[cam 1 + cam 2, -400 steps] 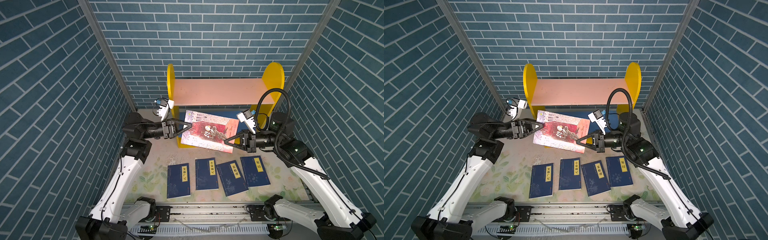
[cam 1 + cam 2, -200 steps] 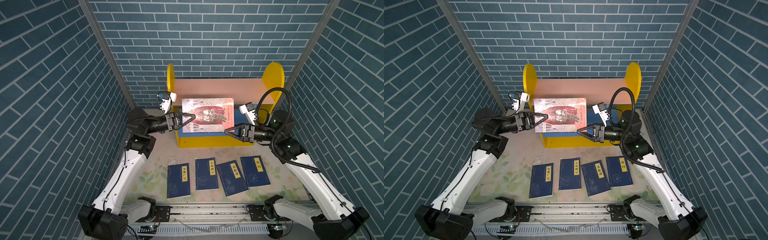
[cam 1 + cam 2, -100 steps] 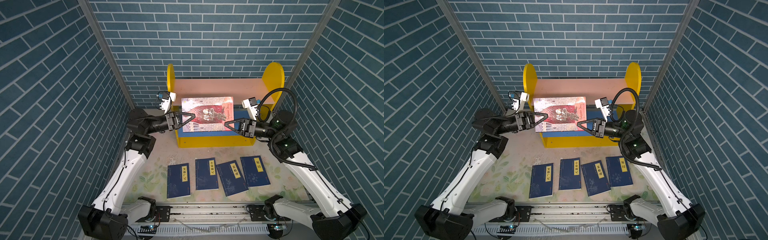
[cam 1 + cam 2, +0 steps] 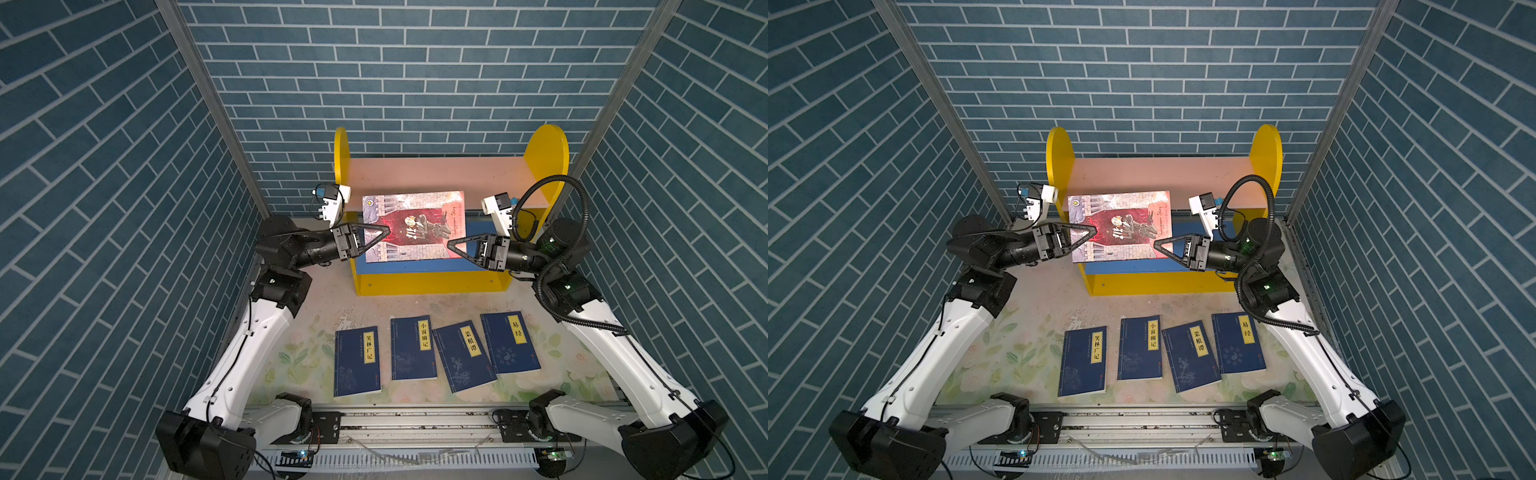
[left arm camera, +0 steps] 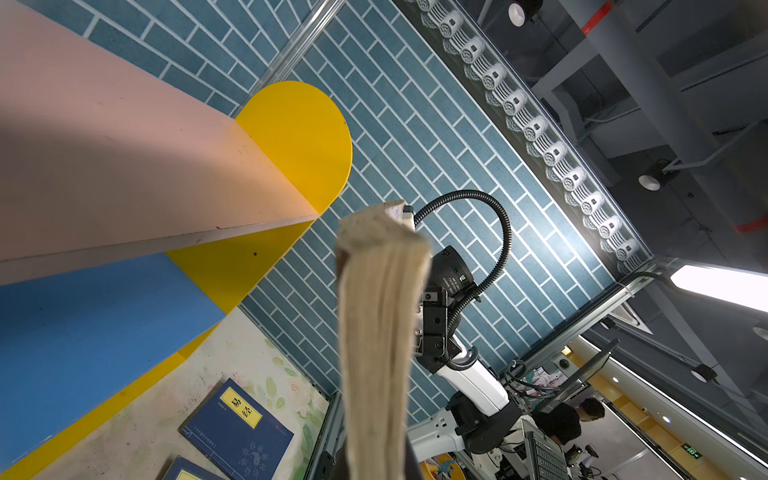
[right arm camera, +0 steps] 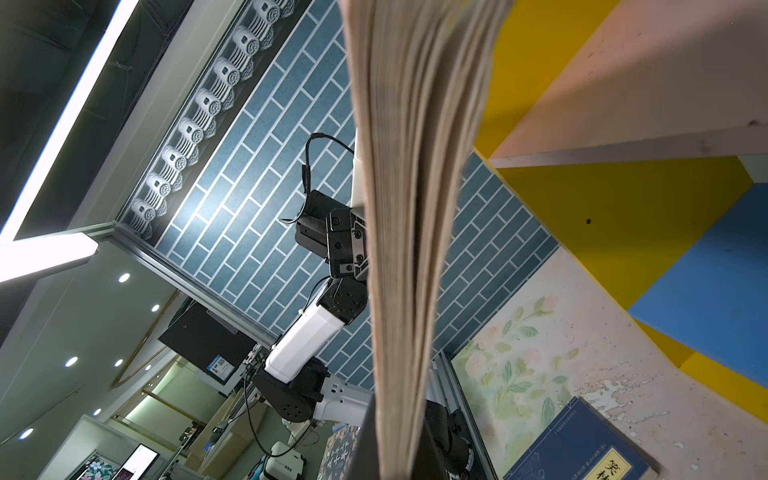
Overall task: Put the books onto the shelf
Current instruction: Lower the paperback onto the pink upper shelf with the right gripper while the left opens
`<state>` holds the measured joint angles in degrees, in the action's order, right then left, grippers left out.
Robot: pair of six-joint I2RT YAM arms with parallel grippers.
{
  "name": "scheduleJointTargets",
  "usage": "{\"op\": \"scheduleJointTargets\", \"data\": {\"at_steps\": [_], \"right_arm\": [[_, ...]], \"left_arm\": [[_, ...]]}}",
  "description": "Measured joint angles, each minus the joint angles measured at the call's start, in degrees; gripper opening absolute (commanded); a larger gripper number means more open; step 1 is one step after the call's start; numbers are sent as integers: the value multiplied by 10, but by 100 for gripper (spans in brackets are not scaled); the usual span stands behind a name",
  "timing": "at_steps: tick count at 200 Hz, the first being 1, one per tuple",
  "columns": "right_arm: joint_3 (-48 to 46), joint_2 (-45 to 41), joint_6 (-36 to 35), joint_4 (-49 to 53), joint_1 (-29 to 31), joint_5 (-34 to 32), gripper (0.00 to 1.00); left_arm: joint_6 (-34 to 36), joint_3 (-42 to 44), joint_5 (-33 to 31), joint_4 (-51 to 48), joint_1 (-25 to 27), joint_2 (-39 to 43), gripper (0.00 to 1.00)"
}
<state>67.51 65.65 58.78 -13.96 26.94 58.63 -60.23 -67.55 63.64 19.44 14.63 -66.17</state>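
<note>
Step in hand: placement of the first book. The illustrated book (image 4: 413, 226) is carried between the two arms at the shelf (image 4: 432, 286). Its cover faces up toward the top views, its far edge lies at the front edge of the pink upper board (image 4: 432, 176), and its near edge is over the blue lower board (image 4: 415, 266). Whether the near edge already touches that board cannot be told. The four navy books (image 4: 413, 347) lie flat in a row on the counter (image 4: 307, 345), well apart from the shelf, so most of the task remains. The right gripper (image 4: 451, 245) meets the book at its right edge near the lower corner. Its jaws are closed down fully onto the book, and the right wrist view shows the fanned page block running straight out from between them. The left gripper (image 4: 385, 230) meets the left edge with its jaws converging there, and the page block runs along their line in the left wrist view. Whether these jaws clamp the book or have slackened cannot be told. Next move, as a judgement: seat the book on a board, then free both edges without dragging it. The pages may splay as the grip eases.
</note>
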Motion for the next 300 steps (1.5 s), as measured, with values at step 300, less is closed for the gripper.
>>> {"op": "scheduleJointTargets", "data": {"at_steps": [300], "right_arm": [[620, 395, -64, 443, -2, -69, 0]], "left_arm": [[397, -172, -161, -414, -68, 40, 71]]}}
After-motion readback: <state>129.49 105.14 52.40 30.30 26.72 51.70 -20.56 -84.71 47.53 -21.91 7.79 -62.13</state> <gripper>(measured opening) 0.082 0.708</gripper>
